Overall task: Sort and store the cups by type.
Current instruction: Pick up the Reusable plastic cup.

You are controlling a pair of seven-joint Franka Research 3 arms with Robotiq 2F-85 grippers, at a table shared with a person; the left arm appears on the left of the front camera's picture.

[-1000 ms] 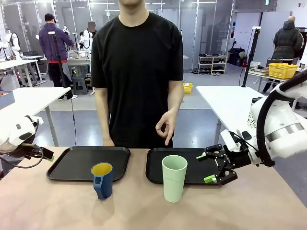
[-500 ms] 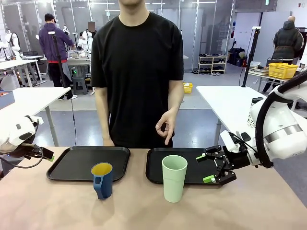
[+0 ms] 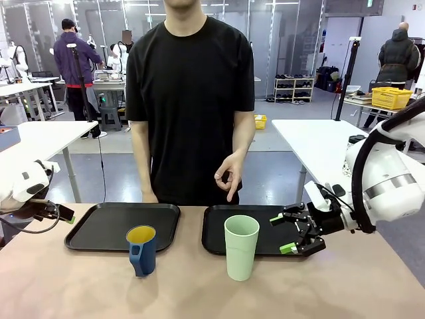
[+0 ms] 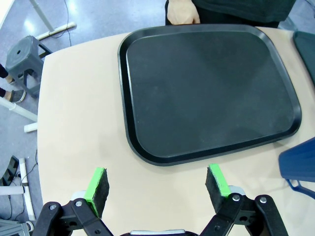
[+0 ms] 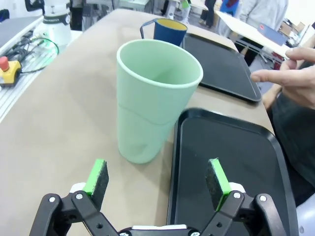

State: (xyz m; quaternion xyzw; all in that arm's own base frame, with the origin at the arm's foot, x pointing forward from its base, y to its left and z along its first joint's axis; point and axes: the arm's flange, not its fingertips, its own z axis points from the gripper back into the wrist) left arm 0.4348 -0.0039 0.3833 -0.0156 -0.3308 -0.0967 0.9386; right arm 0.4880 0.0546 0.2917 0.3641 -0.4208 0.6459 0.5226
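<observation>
Tall pale mint-green plastic tumbler point(image 3: 241, 247) and short dark-blue handled cup point(image 3: 141, 250) stand on the bench point(image 3: 332, 286) before black trays point(image 3: 99, 226), neither stored yet. Left fingers point(image 4: 100, 183) and right fingers point(image 3: 287, 248) are apart, empty.

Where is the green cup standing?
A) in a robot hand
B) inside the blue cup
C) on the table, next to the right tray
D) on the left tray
C: the green cup stands upright on the bare table, just at the near edge of the right tray, not on it.
</observation>
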